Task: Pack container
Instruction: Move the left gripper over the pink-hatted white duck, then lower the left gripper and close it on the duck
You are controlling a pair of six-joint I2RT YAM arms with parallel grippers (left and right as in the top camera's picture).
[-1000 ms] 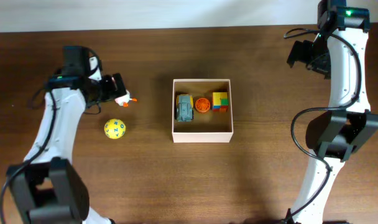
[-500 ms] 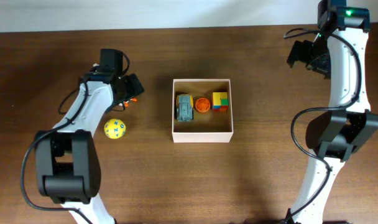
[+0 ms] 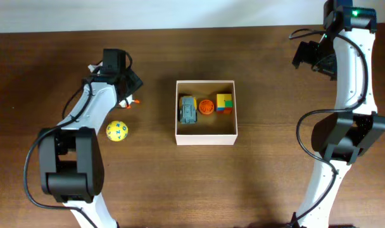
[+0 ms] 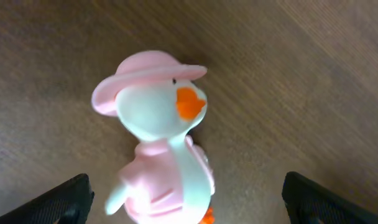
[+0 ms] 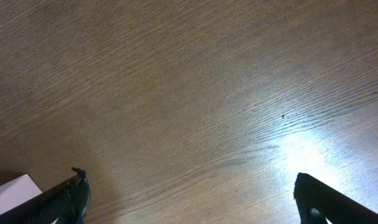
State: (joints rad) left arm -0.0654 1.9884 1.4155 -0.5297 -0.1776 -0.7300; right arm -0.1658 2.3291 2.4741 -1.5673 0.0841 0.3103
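Note:
The container (image 3: 205, 134), a white-walled box with a tan inside, sits mid-table and holds a grey toy car (image 3: 188, 109), an orange ball (image 3: 206, 106) and a coloured block (image 3: 224, 102). A pink-hatted white duck toy (image 4: 161, 149) lies on the wood; in the overhead view (image 3: 127, 101) it is partly hidden under my left gripper (image 3: 123, 85). The left gripper (image 4: 184, 202) is open with a finger on each side of the duck, not touching it. My right gripper (image 5: 192, 199) is open and empty above bare wood at the far right, shown in the overhead view (image 3: 309, 56).
A yellow ball with blue marks (image 3: 116, 131) lies on the table left of the container, below the duck. A corner of the container (image 5: 12, 190) shows at the lower left of the right wrist view. The table's far edge runs along the top.
My left gripper has come down and now hovers over the duck. The duck, the balls and the right arm have not moved.

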